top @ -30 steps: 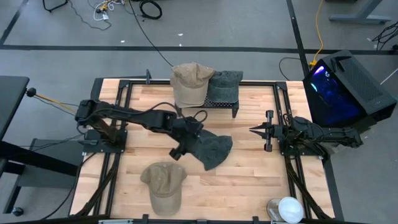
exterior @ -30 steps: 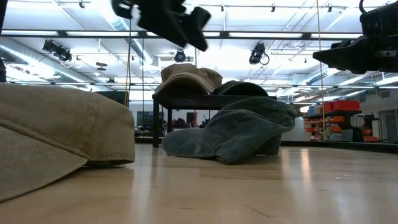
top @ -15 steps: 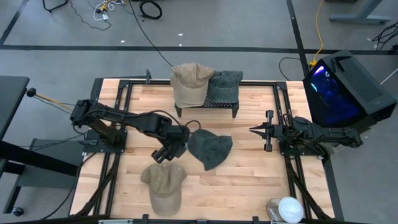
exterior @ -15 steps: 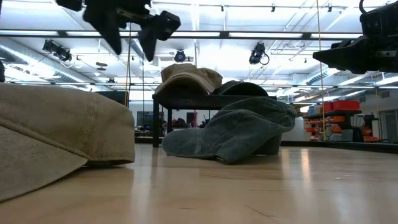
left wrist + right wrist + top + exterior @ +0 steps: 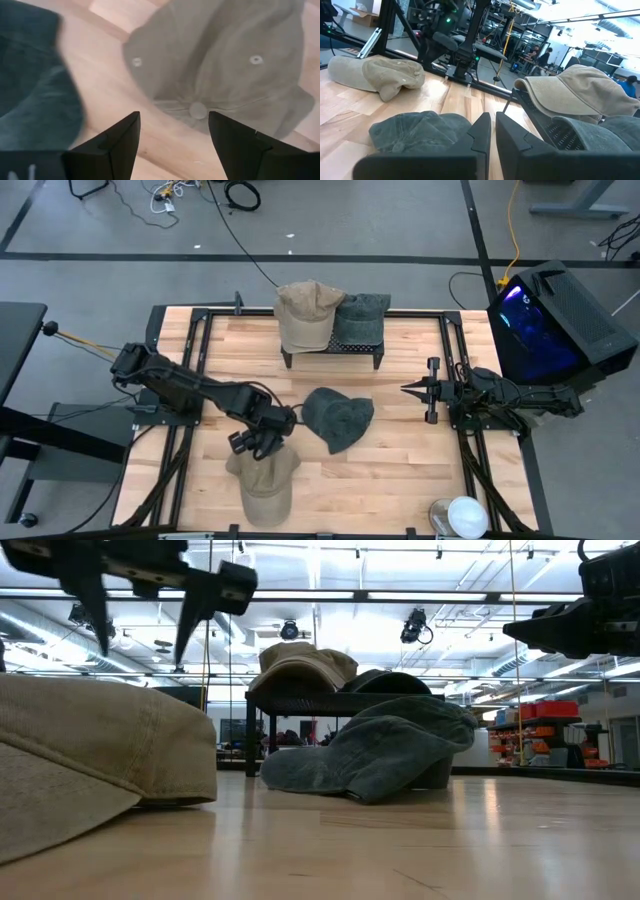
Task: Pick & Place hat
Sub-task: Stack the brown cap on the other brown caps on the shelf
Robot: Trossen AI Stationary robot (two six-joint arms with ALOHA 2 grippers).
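left gripper [image 5: 258, 444], fingers spread wide and empty, hovers over the tan hat [image 5: 264, 479] at the table's [image 5: 400, 480] seven o'clock; right gripper [image 5: 408, 389], fingers pressed together, waits at three o'clock.

A: Where does the high view sit?
B: Overhead, facing down at an angle on the whole pale wooden plank worktop [image 5: 400, 470].
A: And the low view?
B: At surface level, close against the tan cloth cap [image 5: 90, 760], facing the room. The left wrist view looks down on that cap [image 5: 220, 65] at close range.
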